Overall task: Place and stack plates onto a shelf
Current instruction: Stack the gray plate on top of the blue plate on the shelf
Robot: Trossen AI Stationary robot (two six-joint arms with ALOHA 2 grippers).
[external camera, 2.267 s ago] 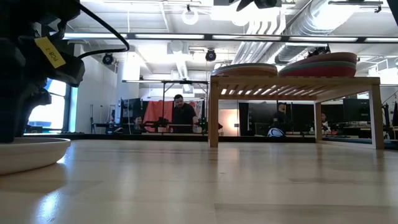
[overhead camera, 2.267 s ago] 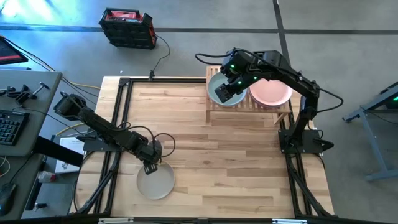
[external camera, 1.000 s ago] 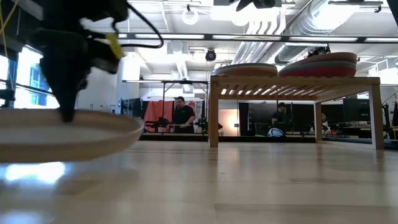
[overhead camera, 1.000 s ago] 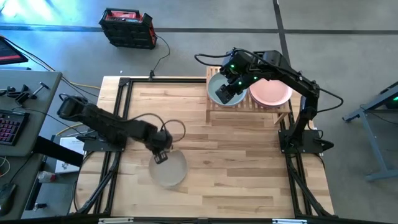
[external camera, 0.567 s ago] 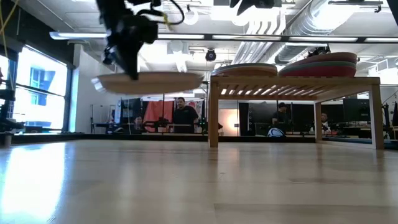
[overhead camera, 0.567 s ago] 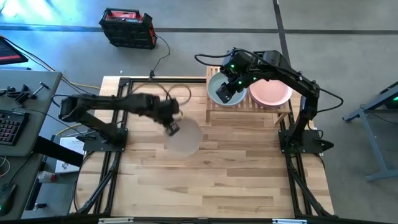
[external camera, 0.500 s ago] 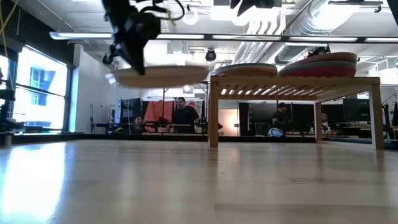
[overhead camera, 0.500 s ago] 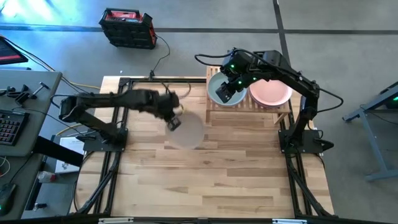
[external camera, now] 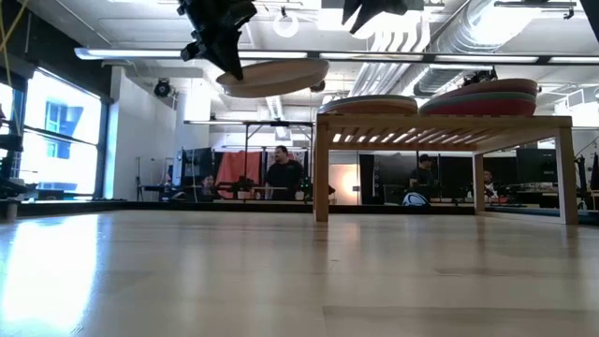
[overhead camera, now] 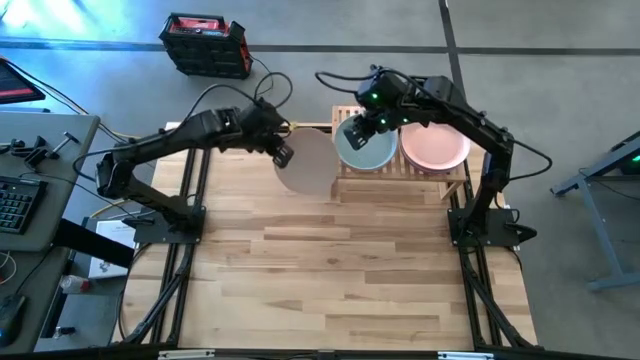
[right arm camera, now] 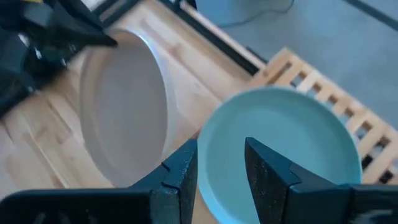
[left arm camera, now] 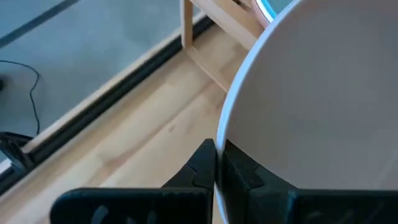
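Left gripper (overhead camera: 283, 154) clamped on rim of beige plate (overhead camera: 309, 163), held in the air off the table (overhead camera: 300, 260) near its far edge, just left of the shelf (overhead camera: 400, 170) at the far right corner. Right gripper (overhead camera: 354, 131) fingers spread, holding nothing, above left rim of mint-teal plate (overhead camera: 368, 148) on shelf's left half; peach plate (overhead camera: 435, 147) tops stack on right half

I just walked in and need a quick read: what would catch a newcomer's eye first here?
The left gripper holds a beige plate by its rim in the air beside the shelf. The open right gripper hovers over the mint plate on the shelf, next to the peach-topped stack.
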